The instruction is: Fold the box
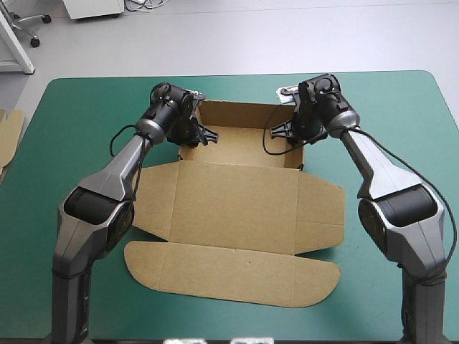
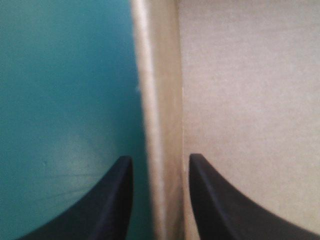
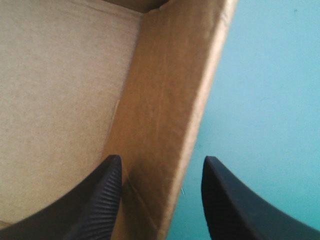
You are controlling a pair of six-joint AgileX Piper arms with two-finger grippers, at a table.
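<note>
- The box [image 1: 237,201] lies on the cover [image 1: 86,115], with a gripper at either side of its far part.
- That far part is a tray [image 1: 244,147] with its walls up. It sits between the two grippers.
- The lid [image 1: 215,190] lies flat on the cover, nearer the robot than both grippers, with a rounded flap [image 1: 229,276] at its near end.
- The left gripper [image 2: 161,157] stands narrowly parted astride the tray's left wall [image 2: 157,75]. One finger is over the bare cover outside, the other over the tray floor inside.
- That wall runs straight ahead between the fingers, close to both. I cannot tell whether either one touches it.
- The right gripper [image 3: 162,157] stands wider, astride the right wall [image 3: 170,100]. One finger is inside the tray and one is outside over the cover.
- The inner finger is just beside the right wall, and the outer one stands clear of it.
- Ahead of the right gripper, the right wall meets the far wall in a corner [image 3: 145,12].
- An edge of more board [image 1: 8,132] shows at the table's left edge, well apart from the left gripper.
</note>
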